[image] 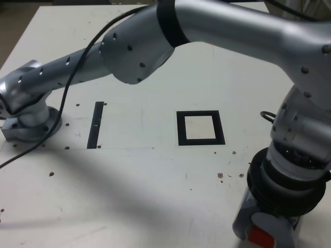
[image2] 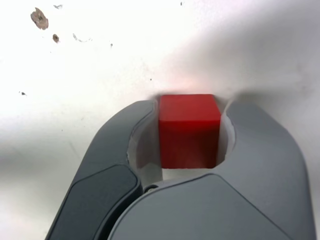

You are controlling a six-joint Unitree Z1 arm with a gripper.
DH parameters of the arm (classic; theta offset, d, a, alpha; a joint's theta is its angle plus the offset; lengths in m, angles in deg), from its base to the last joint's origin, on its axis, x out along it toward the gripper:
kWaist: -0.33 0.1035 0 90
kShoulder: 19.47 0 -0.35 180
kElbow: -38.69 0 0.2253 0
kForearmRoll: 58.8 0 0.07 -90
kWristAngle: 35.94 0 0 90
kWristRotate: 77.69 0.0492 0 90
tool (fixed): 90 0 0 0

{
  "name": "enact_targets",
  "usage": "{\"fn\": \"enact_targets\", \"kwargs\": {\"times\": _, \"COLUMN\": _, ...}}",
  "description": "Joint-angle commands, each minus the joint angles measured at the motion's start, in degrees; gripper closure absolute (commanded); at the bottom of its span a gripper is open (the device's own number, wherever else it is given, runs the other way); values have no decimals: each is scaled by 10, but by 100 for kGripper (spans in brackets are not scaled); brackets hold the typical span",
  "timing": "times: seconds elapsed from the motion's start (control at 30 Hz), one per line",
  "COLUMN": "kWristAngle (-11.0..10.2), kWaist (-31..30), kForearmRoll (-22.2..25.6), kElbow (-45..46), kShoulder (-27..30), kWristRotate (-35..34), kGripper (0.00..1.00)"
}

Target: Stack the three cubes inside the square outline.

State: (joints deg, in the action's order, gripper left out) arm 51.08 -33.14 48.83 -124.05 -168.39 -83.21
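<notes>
At the exterior view's left you have only the black strip (image: 95,124) on the bench (image: 134,196); mid-scene lies the square outline (image: 200,128), nothing in it. Near right, your gripper (image2: 190,131) sits low over the bench with its jaws closed against the red cube (image2: 189,130) on both sides. This looks like the first pick. Next, lift it clear, carry it left to the outline and set it down squarely. No other cubes show.

Exterior view overlooks the table (image: 155,196) from above; wrist view peers down close.
</notes>
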Motion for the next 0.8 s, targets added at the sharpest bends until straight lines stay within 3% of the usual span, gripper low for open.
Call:
{"fn": "enact_targets", "kwargs": {"times": 0.0, "kWristAngle": 2, "kWaist": 0, "kForearmRoll": 7, "kElbow": 6, "kShoulder": -9, "kWristRotate": 0, "kGripper": 76}}
{"fn": "enact_targets", "kwargs": {"times": 0.27, "kWristAngle": -16, "kWaist": 1, "kForearmRoll": 9, "kElbow": 24, "kShoulder": 29, "kWristRotate": 0, "kGripper": 81}}
{"fn": "enact_targets", "kwargs": {"times": 0.47, "kWristAngle": -38, "kWaist": 12, "kForearmRoll": 9, "kElbow": 80, "kShoulder": 115, "kWristRotate": 5, "kGripper": 81}}
{"fn": "enact_targets", "kwargs": {"times": 0.77, "kWristAngle": -47, "kWaist": 85, "kForearmRoll": 6, "kElbow": 232, "kShoulder": 256, "kWristRotate": 14, "kGripper": 79}}
